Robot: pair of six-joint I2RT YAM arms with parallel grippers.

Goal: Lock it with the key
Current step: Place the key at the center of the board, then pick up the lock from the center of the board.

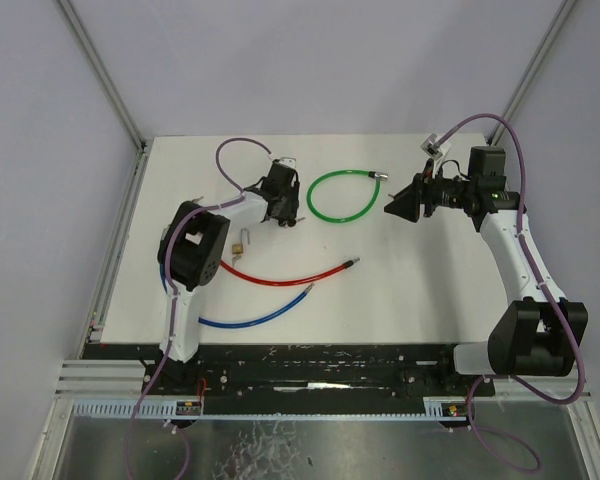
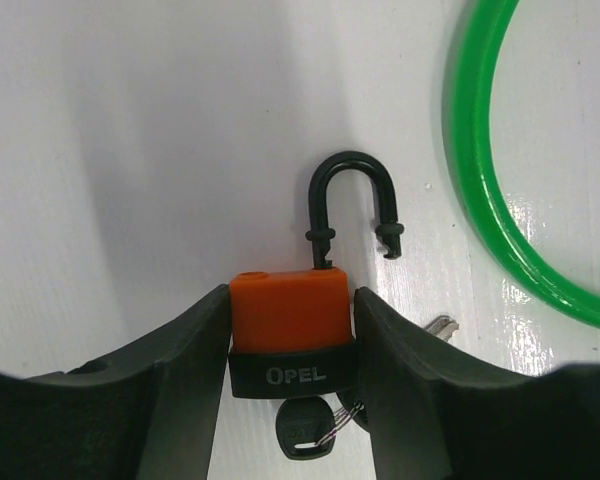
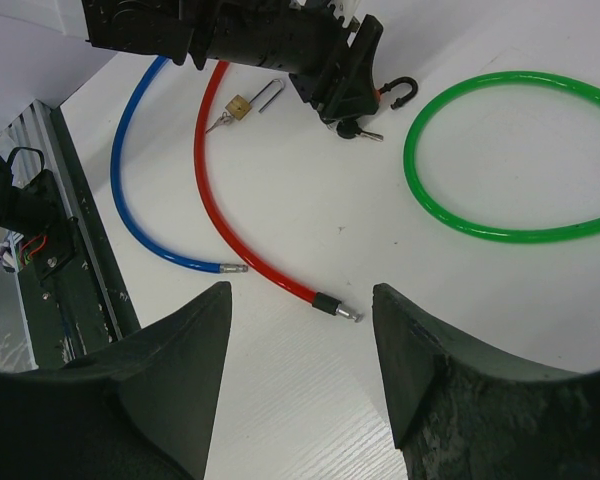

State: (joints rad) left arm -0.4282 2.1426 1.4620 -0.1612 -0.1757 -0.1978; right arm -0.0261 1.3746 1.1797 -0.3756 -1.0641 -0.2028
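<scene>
left gripper (image 2: 290, 300) clamps the orange padlock (image 2: 288, 318) (shackle (image 2: 351, 158) open, key (image 2: 305, 432) underneath).

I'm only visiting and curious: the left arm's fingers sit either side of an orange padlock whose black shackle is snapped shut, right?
Not quite. The left gripper does flank the orange padlock, but its black shackle stands open, one end free of the body, as the left wrist view shows.

The key (image 2: 302, 432) (black-headed) is half hidden beneath the padlock (image 2: 290, 315); the green cable (image 2: 468, 150) is cut off at the edge.
</scene>
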